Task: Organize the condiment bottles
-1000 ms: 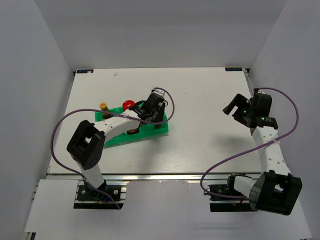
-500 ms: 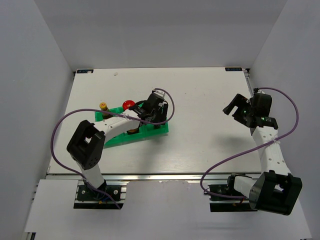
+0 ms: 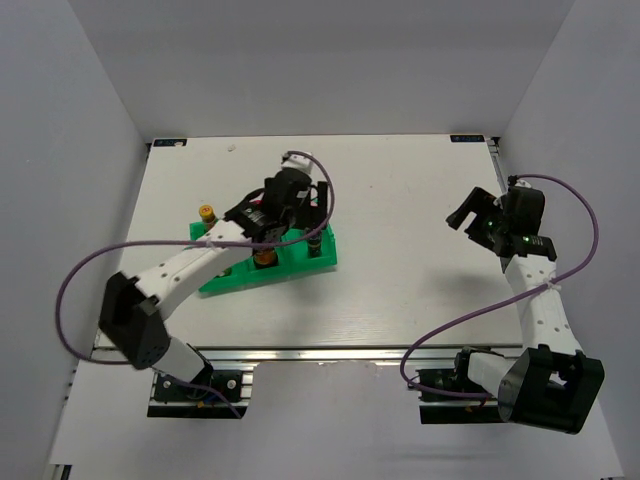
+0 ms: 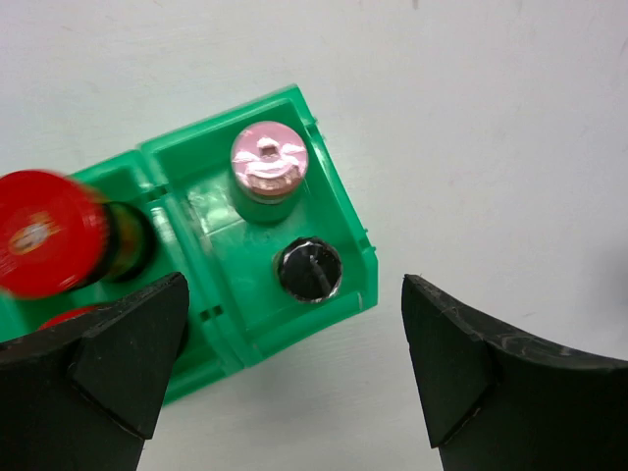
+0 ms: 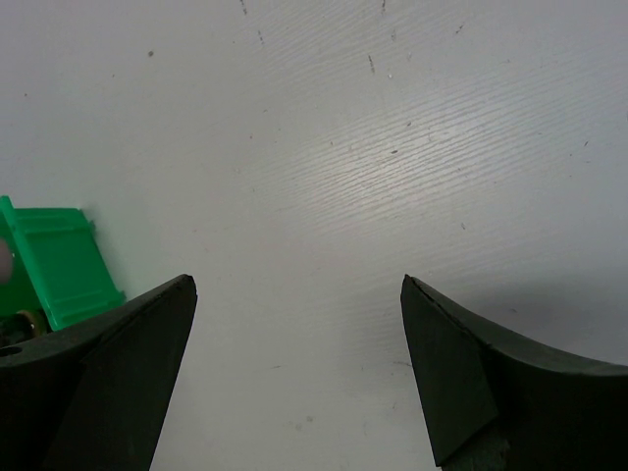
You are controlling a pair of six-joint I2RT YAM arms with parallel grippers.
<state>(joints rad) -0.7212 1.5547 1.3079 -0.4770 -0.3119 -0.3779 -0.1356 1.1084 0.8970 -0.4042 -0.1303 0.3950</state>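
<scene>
Over the green tray [image 4: 339, 201], the left claw [image 4: 292, 294] hangs with jaws wide apart, holding nothing. Right under it a pink-capped bottle [image 4: 268, 162] and a black-capped bottle [image 4: 308, 270] share one compartment, with a red-capped bottle [image 4: 44, 234] next door. Way off, the right claw [image 5: 297, 285] is spread too, over the white table [image 5: 392, 118].

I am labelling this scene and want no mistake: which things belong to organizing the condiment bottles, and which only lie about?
Job:
pink-capped bottle
black-capped bottle
red-capped bottle
yellow-capped bottle

Lying about:
green tray
table
</scene>
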